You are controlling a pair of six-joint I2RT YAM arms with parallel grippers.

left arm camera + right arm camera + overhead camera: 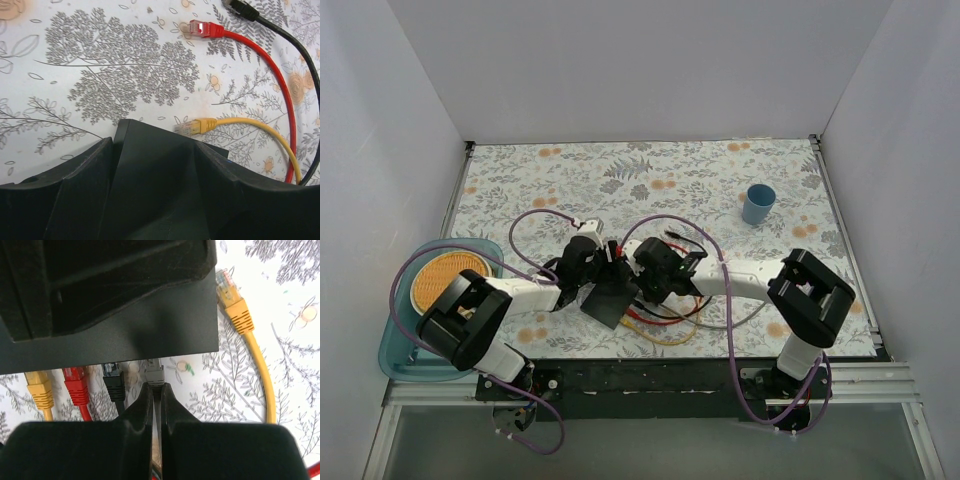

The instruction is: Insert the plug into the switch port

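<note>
Pinching the grey plug (pixel 154 371) by its rear, the right pincer (pixel 154 388) is sitting closed on it, jaws almost together, and is pointing it toward 12 o'clock at the near edge of the switch (pixel 175 327). The plug's nose is meeting that edge, in line with the yellow plug (pixel 39 387), red plug (pixel 75 385) and black plug (pixel 114 381) sitting at its 9 o'clock side; those three are looking already plugged in. The port itself is hiding under the box edge, so I cannot tell how deep the grey plug is going, or whether it is latching.

The left pincer (pixel 152 145) is straddling the switch from the far side, one finger on each flank and touching it. It looks to be clamping the box so it is not sliding on the table (pixel 100 75).

A loose yellow plug (pixel 232 297) is lying off the switch's 3 o'clock corner. In the left wrist view a loose red plug (pixel 202 29) is lying at 12 o'clock of it. Neither is being held.

Judging progress: grasp done, box braced, plug aligned and at the port mouth. What is remaining is the final push to seat it, then letting go. Late stage, but not confirming insertion from these views.
</note>
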